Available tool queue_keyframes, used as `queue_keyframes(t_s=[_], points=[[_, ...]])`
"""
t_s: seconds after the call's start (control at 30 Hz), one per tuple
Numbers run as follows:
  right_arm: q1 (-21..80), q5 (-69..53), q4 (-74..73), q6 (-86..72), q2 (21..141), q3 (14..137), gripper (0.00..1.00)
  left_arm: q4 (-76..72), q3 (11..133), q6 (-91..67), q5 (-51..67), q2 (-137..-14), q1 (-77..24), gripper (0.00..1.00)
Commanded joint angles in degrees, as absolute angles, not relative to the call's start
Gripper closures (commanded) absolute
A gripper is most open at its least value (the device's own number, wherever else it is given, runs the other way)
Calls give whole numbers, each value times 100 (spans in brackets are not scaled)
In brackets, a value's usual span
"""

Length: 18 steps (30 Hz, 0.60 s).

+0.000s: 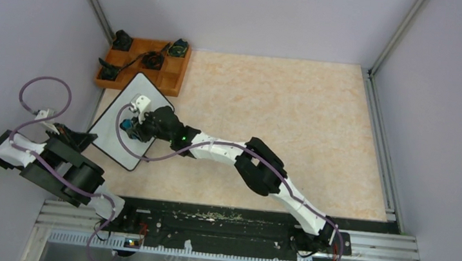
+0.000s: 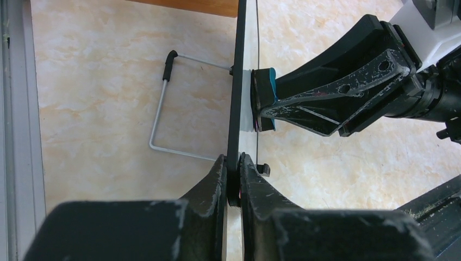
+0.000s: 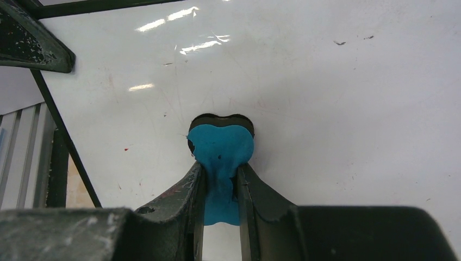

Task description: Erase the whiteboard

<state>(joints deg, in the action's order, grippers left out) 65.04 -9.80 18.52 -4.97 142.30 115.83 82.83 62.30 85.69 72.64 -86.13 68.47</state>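
Top external view: the pale marbled table carries an orange compartmented tray at its far left. The whiteboard sits just on the near side of that tray, turned diagonally, one rounded corner reaching past the tray's near edge. Its face is white and glossy with bright glare streaks, a thin black rim, faint scratches and no writing, only a few tiny red specks.

The left gripper is at the board edge farthest from the tray, its jaws pinched narrowly on the black rim. The left wrist view sees the board edge-on, with a bent wire stand jutting from the back.

The right gripper reaches over the board's middle, on the tray's near side, its jaws clamped on a blue eraser. The eraser's pad is pressed flat against the white face.
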Motion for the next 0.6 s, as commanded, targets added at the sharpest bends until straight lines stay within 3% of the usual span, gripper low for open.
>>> queue_keyframes(t_s=[0.0, 0.57], points=[[6894, -1003, 1889, -469, 13905, 11443, 100, 8104, 6174, 8868, 6857, -8586, 6821, 100], [7229, -1006, 2010, -518, 13834, 11223, 100, 8103, 6143, 8886, 6845, -8561, 6820, 100]])
